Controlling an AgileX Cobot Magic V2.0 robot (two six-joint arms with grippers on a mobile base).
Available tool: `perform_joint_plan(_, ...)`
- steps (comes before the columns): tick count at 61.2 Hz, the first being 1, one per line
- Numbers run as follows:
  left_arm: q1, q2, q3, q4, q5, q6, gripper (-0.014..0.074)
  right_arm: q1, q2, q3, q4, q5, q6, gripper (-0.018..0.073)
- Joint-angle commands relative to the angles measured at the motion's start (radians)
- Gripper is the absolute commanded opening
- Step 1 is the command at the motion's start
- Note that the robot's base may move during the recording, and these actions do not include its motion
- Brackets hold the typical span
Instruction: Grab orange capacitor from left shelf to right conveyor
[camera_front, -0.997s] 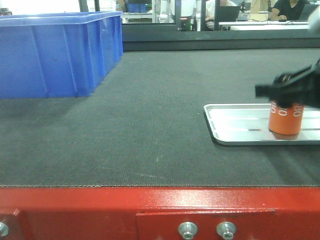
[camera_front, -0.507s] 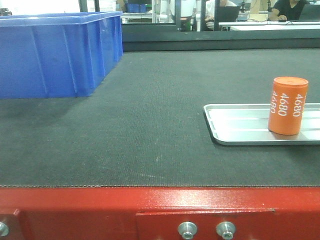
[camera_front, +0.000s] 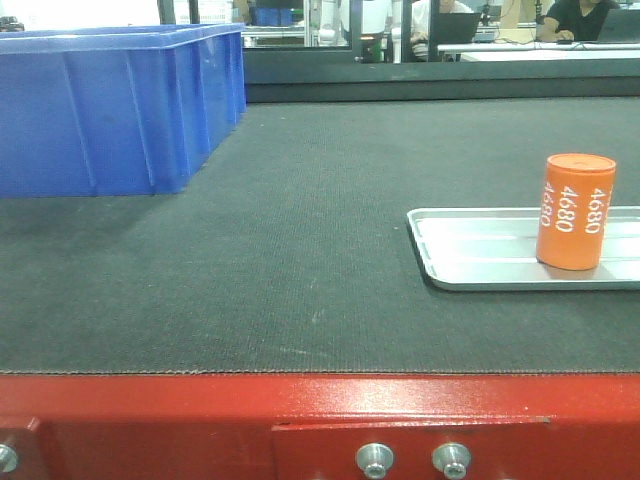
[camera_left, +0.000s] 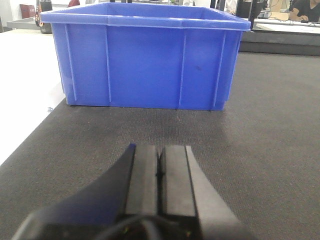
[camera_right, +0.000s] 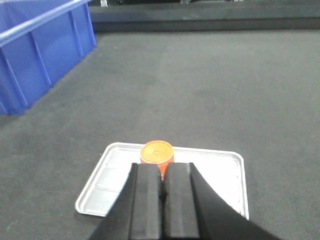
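The orange capacitor (camera_front: 574, 211) stands upright, released, in the silver tray (camera_front: 470, 262) near the right conveyor (camera_front: 300, 250) right edge, both grippers closed and empty.

Bright overhead light; background windows blown out.

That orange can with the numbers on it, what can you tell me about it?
The orange capacitor is a small, smooth cylinder with a flat top and white "4680" printed several times down its side. It stands upright in a shallow silver tray, which lies on the dark grey conveyor. Nothing grips it: the right pincer is above and nearer the camera, its jaws closed and empty.
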Motion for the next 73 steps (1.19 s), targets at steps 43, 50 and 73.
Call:
perform_joint_plan(43, 0.000, -0.012, -0.005, -0.002, -0.090, -0.001, -0.0127, -0.216, -0.193, 0.107, 0.000, -0.112, -0.061, 0.0055)
perform_joint_plan(50, 0.000, -0.012, -0.005, -0.002, -0.090, -0.001, -0.0127, -0.259, -0.294, 0.226, 0.000, -0.152, -0.060, 0.0055)
perform_joint_plan(73, 0.000, -0.012, -0.005, -0.002, -0.090, -0.001, -0.0127, -0.262, -0.394, 0.439, 0.000, -0.301, -0.059, 0.0055)
